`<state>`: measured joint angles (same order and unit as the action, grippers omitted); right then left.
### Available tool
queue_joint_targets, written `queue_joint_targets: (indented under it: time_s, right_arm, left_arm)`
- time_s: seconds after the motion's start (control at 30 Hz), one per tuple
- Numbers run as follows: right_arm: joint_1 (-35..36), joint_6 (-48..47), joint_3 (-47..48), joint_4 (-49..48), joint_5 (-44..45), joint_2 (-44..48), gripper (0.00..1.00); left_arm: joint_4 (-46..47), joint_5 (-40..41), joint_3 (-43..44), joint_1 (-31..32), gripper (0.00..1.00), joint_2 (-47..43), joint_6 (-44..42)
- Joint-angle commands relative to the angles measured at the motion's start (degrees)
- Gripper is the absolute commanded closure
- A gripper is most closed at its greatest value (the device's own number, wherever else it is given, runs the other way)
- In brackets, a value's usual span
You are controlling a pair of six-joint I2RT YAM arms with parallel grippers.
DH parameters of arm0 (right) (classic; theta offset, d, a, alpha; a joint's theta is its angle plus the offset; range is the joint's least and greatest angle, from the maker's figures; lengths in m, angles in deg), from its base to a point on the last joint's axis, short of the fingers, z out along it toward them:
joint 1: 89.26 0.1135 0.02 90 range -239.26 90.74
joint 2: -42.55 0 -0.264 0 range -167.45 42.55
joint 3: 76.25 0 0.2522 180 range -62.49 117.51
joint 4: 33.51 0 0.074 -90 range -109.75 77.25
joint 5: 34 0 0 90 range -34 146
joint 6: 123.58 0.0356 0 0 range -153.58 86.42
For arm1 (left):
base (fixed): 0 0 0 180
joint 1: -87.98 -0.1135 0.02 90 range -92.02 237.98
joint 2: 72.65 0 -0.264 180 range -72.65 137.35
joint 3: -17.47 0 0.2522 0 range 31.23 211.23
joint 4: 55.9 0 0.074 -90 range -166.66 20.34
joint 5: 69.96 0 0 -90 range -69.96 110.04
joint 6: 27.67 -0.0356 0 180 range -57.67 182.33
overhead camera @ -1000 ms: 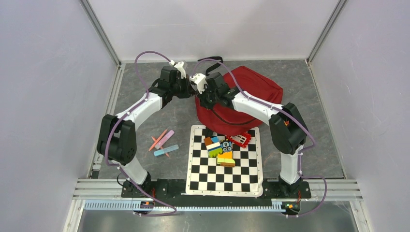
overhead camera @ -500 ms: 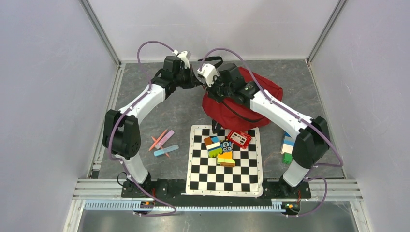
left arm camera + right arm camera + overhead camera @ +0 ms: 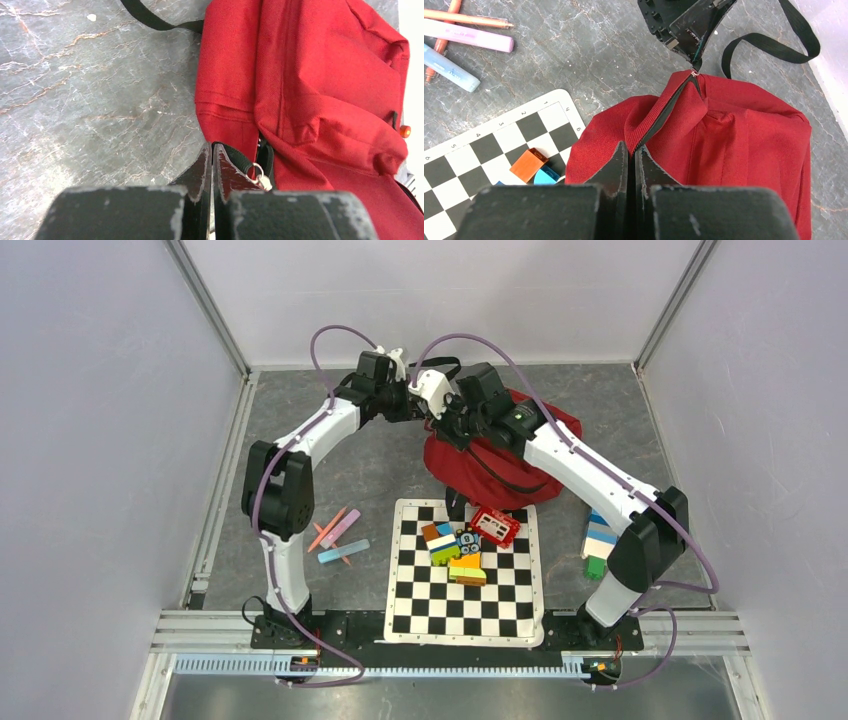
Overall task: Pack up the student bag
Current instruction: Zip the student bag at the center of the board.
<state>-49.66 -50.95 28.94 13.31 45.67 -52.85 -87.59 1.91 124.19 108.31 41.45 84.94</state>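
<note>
Grey marbled worktop [image 3: 340, 470], white walls. Student bag [image 3: 455, 465] slumped at 12 o'clock from chessboard [image 3: 430, 610]. Left hand [image 3: 211, 165] pinched shut on zipper pull [image 3: 694, 73]; right hand [image 3: 631, 155] clamped on bag fabric beside zip. Step, likely: unzip. Hold right anchor firm, draw pull along track, not upward. Bag interior hidden; pull tiny from overhead.

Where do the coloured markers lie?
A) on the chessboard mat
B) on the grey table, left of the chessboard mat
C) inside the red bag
B: the markers lie on the bare grey table, just beside the left edge of the chessboard mat.
</note>
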Motion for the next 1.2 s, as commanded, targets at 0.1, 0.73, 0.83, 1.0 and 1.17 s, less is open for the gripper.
queue_joint_targets:
  time_s: [0.1, 0.73, 0.83, 1.0, 1.17]
  right_arm:
    - [1.75, 1.78, 5.64, -3.08, -7.73, 6.86, 1.00]
    - [4.44, 7.06, 1.48, -10.19, -3.94, 7.01, 0.96]
    - [4.35, 8.30, 0.83, -11.50, 1.20, 8.05, 0.57]
    - [2.61, 10.28, 1.09, -10.22, 9.21, 9.08, 0.24]
    - [-6.79, 16.92, -1.03, -7.46, 9.98, 10.04, 0.23]
  left_arm:
    - [-0.45, 7.75, 6.20, -2.45, 0.98, 7.98, -1.14]
    - [-2.52, 9.57, 17.30, -2.51, 0.97, 16.42, -0.01]
    - [-2.36, 10.63, 15.13, -2.67, 0.61, 11.70, -1.76]
    - [-2.27, 12.43, 10.24, -3.19, 0.18, 2.74, -2.51]
    - [0.46, 8.63, -0.27, -2.94, 0.11, -6.43, 3.42]
